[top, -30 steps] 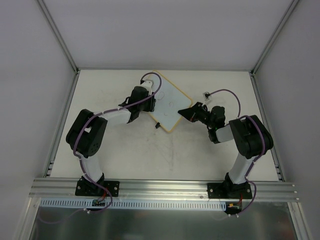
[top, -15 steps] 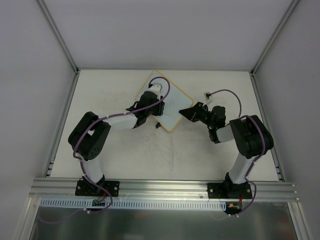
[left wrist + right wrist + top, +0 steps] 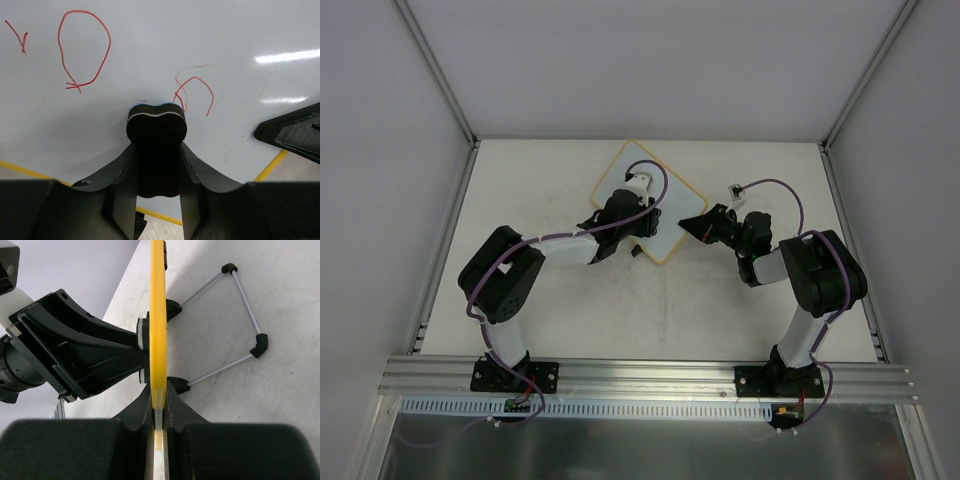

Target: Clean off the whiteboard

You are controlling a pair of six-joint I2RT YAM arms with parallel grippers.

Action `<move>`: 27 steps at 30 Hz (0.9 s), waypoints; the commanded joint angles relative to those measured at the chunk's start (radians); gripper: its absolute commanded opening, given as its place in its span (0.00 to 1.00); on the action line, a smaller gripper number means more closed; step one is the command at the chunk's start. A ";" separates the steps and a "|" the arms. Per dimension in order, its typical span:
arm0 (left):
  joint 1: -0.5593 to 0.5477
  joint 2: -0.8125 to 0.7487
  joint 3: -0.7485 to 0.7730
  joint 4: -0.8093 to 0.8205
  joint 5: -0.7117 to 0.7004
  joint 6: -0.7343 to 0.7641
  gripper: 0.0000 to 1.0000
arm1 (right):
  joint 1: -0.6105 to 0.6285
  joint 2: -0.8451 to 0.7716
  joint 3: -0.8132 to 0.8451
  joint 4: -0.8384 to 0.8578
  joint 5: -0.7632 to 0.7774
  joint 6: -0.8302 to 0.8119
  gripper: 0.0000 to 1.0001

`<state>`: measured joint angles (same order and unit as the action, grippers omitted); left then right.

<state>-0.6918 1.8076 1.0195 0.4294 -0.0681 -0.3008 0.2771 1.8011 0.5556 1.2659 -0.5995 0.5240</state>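
The whiteboard (image 3: 665, 205) with its tan frame sits tilted at the back middle of the table. In the left wrist view its white surface (image 3: 210, 45) carries red scribbles (image 3: 82, 50). My left gripper (image 3: 638, 205) is shut on a small black eraser (image 3: 156, 145) pressed against the board, just below a red arch mark (image 3: 195, 92). My right gripper (image 3: 695, 225) is shut on the board's yellow edge (image 3: 158, 315), seen edge-on in the right wrist view. The board's wire stand (image 3: 242, 325) with black clips shows on the right of that view.
The white table (image 3: 650, 310) is ringed by grey walls and a metal rail along the near edge (image 3: 650, 375). The left arm's gripper shows left of the board in the right wrist view. Purple cables loop over both arms.
My left gripper has moved rightward across the board with the eraser. The right gripper and the board have stayed put.
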 commanded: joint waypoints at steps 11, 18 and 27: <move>-0.130 0.026 -0.038 0.045 0.266 -0.018 0.00 | 0.033 -0.031 0.036 0.267 -0.079 -0.004 0.00; -0.062 -0.022 -0.059 0.040 0.249 -0.006 0.00 | 0.031 -0.036 0.033 0.267 -0.079 -0.004 0.00; 0.158 -0.073 0.020 -0.161 0.277 -0.009 0.00 | 0.033 -0.043 0.032 0.267 -0.080 -0.001 0.00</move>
<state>-0.5816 1.7775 0.9894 0.3882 0.2043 -0.3126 0.2859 1.8011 0.5556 1.2785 -0.6117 0.5236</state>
